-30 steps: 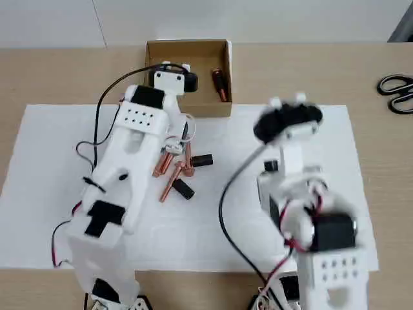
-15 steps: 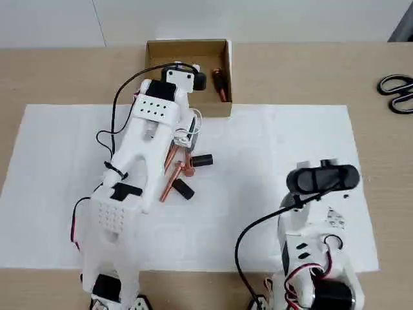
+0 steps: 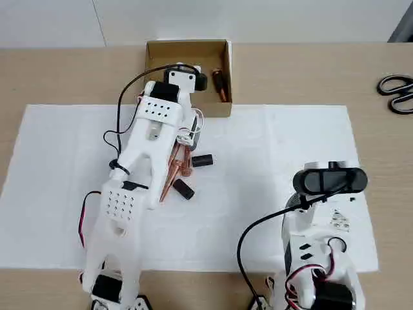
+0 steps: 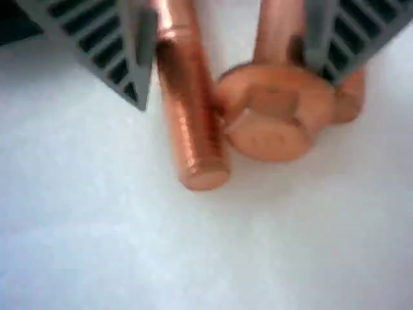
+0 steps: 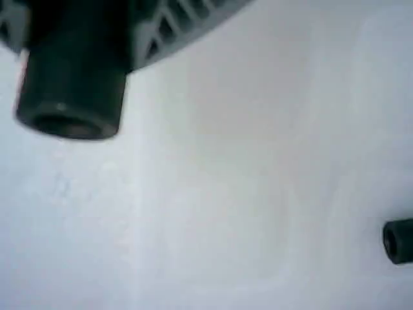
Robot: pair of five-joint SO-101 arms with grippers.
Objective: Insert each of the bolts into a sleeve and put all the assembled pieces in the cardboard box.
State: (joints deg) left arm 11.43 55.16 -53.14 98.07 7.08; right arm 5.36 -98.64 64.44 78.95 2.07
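Note:
Several copper bolts (image 3: 173, 175) lie together mid-sheet, with two black sleeves (image 3: 202, 160) (image 3: 183, 189) beside them. In the left wrist view my left gripper (image 4: 226, 64) is open, low over the sheet. Its grey fingers (image 4: 110, 45) straddle one bolt's shaft (image 4: 190, 129) and another bolt's head (image 4: 271, 123). My right gripper (image 5: 84, 26) is shut on a black sleeve (image 5: 71, 84), held just above the paper. Another sleeve (image 5: 399, 240) lies farther off. The right arm (image 3: 316, 245) stands at the near right edge. The cardboard box (image 3: 155, 51) at the back holds one assembled piece (image 3: 221, 84).
A white paper sheet (image 3: 290, 142) covers the middle of the wooden table. Scissors (image 3: 397, 90) lie at the far right edge. The left arm (image 3: 145, 155) stretches from the near edge to just in front of the box.
The right arm has pulled back from the middle of the sheet to the near right edge. The left arm has shifted slightly and settled over the bolts.

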